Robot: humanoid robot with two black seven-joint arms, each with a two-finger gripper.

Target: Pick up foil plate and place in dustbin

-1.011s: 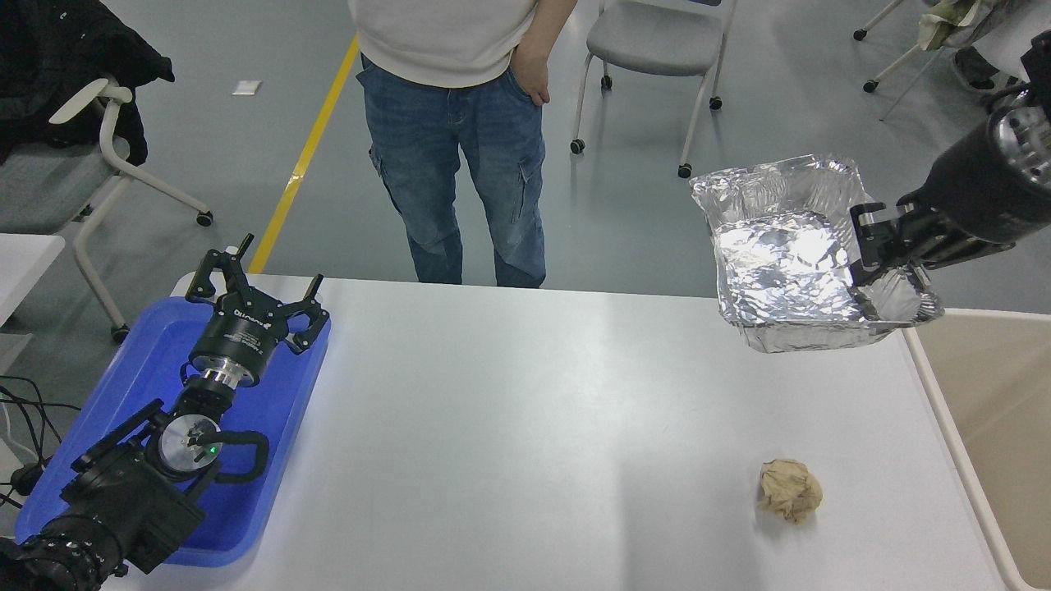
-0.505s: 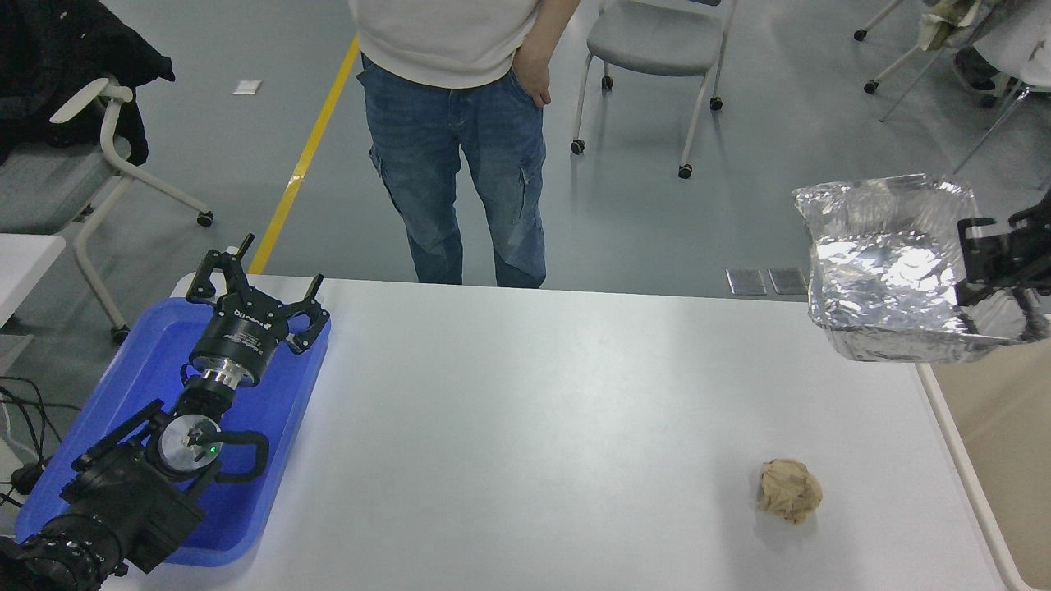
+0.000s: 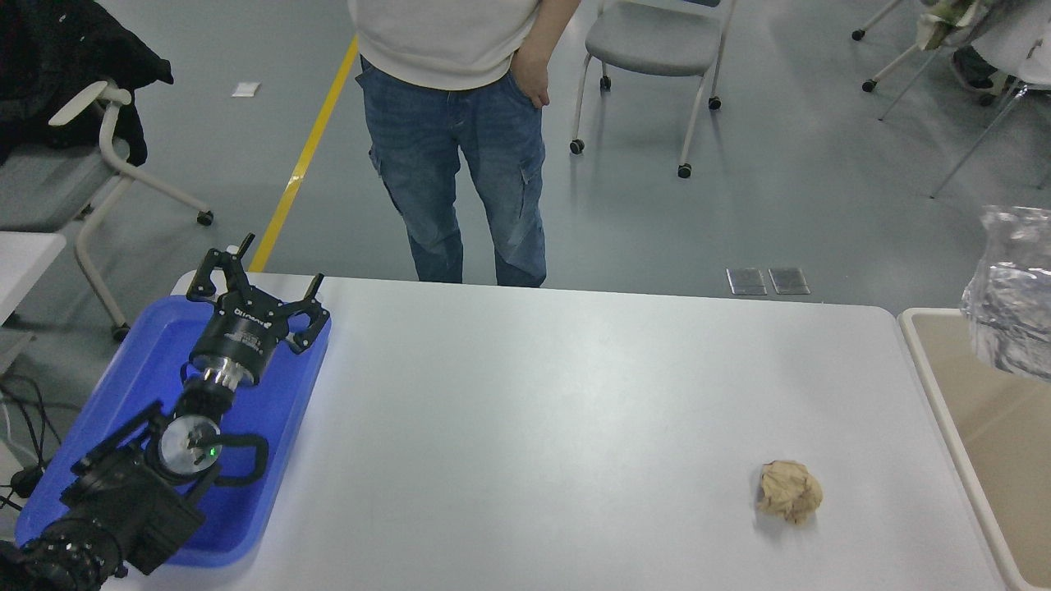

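My foil plate (image 3: 1011,295) is hanging at the far right edge of the view, blurred and partly cut off, up in the air over the dustbin (image 3: 918,345) that is standing just beside the worktop's (image 3: 534,427) right end. My right end effector is sitting out of the picture, so I am not able to tell whether it is pinching the plate or not. My left end effector (image 3: 250,283) is resting over the blue tray (image 3: 271,443) at the worktop's left end, its fingers spread wide and holding nothing. A crumpled paper ball (image 3: 789,490) is lying on the worktop near the front right, well apart from the dustbin's rim. A person (image 3: 460,123) in jeans is standing at the far side, one hand (image 3: 534,75) tucked at a pocket.
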